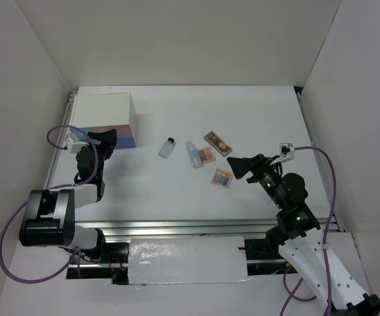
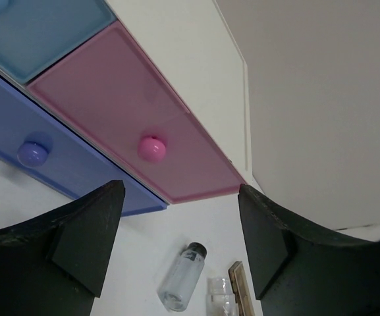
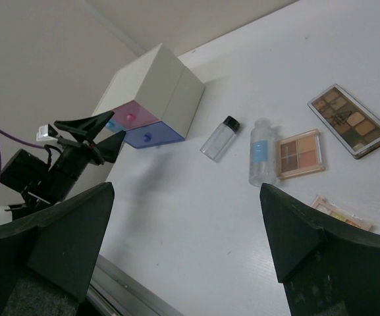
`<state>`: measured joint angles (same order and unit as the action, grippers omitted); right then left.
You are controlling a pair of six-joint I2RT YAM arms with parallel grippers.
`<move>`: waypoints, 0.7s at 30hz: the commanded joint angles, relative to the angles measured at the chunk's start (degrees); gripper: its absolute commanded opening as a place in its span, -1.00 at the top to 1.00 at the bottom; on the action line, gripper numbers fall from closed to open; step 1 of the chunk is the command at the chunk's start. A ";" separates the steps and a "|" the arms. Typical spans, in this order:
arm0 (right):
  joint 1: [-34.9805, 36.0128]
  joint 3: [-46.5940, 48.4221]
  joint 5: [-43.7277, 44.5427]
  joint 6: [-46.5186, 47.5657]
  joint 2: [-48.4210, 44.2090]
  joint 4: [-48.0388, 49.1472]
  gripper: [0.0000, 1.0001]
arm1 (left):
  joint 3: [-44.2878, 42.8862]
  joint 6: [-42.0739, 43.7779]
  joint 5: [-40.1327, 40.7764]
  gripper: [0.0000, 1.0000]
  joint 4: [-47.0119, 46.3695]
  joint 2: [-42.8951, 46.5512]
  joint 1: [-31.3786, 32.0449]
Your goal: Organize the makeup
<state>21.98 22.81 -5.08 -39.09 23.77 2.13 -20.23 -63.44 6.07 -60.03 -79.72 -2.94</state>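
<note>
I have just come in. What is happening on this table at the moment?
Nothing is held yet. The left arm has its jaws open right in front of the white drawer box, facing the pink drawer, which looks shut. The right arm, jaws open too, hovers near the multicoloured palette. The small bottle, clear tube, pinkish-tan palette and brown palette lie loose on the table.

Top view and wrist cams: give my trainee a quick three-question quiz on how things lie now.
1. True or false: the left gripper is open, facing the pink drawer.
2. Which lies nearest the right gripper? A pinkish-tan palette, B multicoloured palette, C clear tube.
3. Fill in: the clear tube lies right beside the ___ palette.
Key: 1 true; 2 B; 3 pinkish-tan.
</note>
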 commanded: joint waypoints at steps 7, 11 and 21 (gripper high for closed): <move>0.17 0.22 -0.54 1.03 0.31 2.70 -1.00 | -5.87 0.07 0.62 -0.52 3.95 -1.40 -2.68; 0.08 0.31 -0.37 1.12 0.40 2.44 -1.00 | -5.35 0.16 0.09 -0.41 3.69 -2.72 -3.12; 0.17 0.40 -0.81 1.12 1.19 2.79 -1.00 | -5.26 0.16 -4.66 -0.34 -2.29 -9.04 -3.12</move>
<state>21.98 22.81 -5.41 -39.07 24.77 2.15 -24.27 -63.40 3.79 -57.39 -87.35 -5.87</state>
